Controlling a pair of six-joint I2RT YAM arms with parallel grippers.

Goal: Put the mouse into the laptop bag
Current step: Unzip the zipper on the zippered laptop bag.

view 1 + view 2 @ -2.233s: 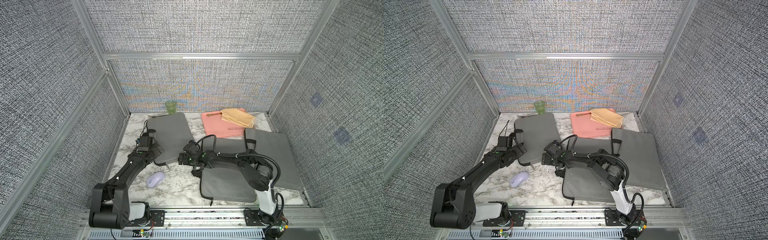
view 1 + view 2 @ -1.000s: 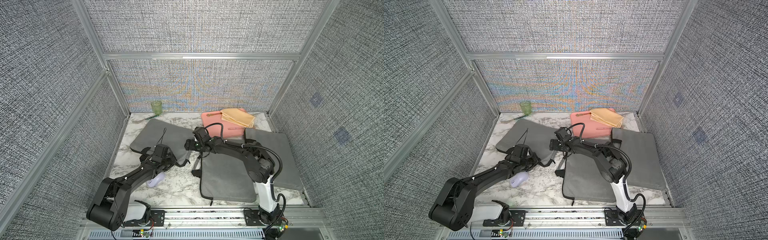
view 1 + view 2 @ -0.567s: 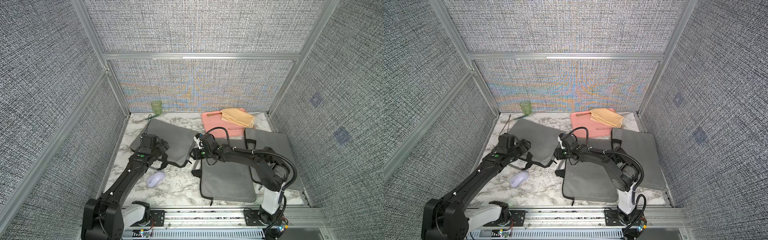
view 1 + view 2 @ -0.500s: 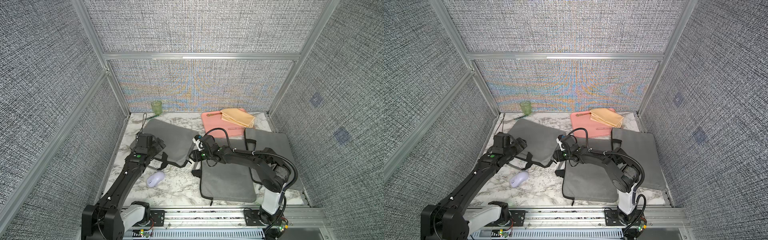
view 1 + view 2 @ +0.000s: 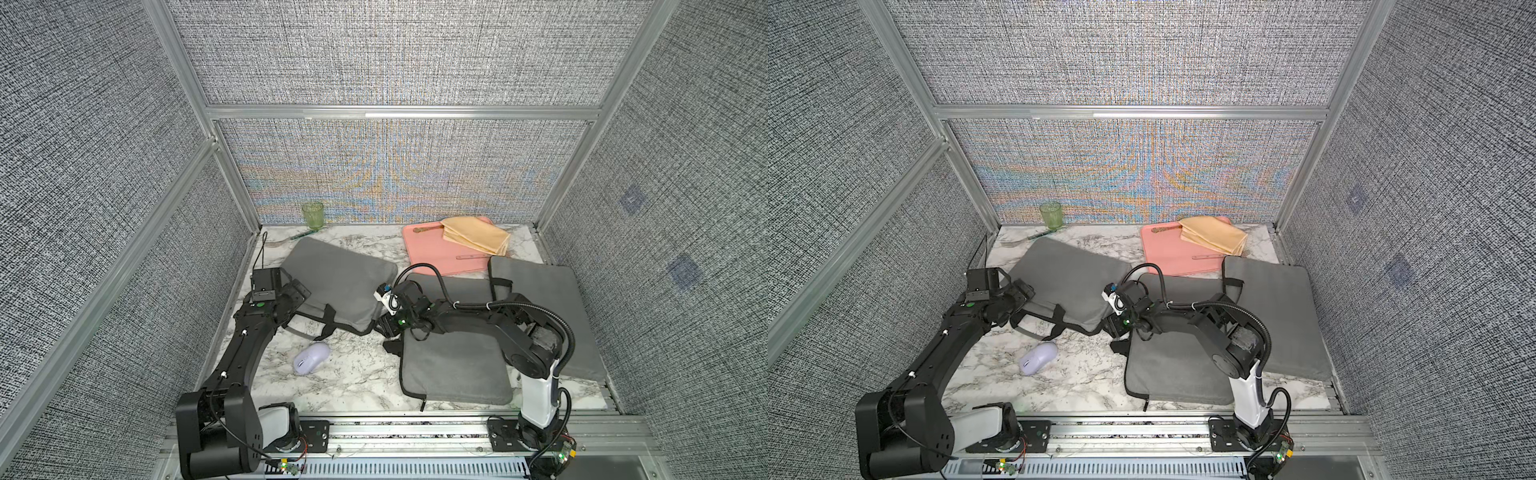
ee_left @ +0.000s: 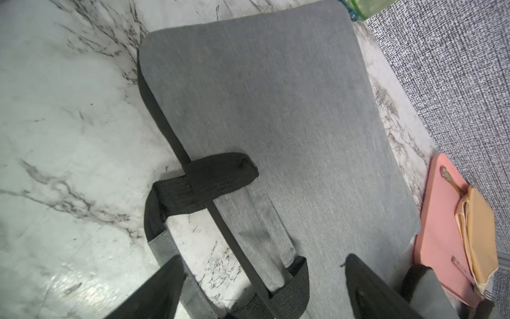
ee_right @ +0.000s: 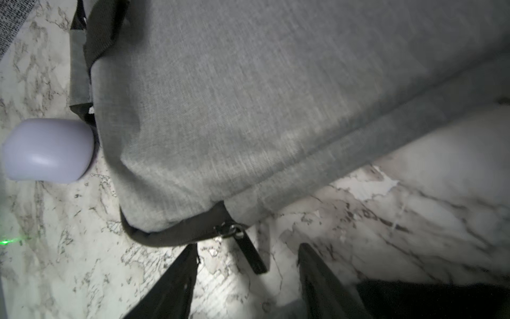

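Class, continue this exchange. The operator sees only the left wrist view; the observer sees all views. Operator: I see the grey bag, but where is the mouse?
Observer: The mouse lies on the table, apart from the bag, near its handles.
Operator: Where is the right gripper?
Observer: The right gripper is at the bag's corner, jaws apart.
Operator: Anything between them?
Observer: The zipper pull, not pinched.

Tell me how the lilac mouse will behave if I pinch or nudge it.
The mouse shows a glossy, rounded shell in the right wrist view, so a pinch may slip off. It lies flat on the marble table, so it would likely slide rather than roll. It is small, so probably light.
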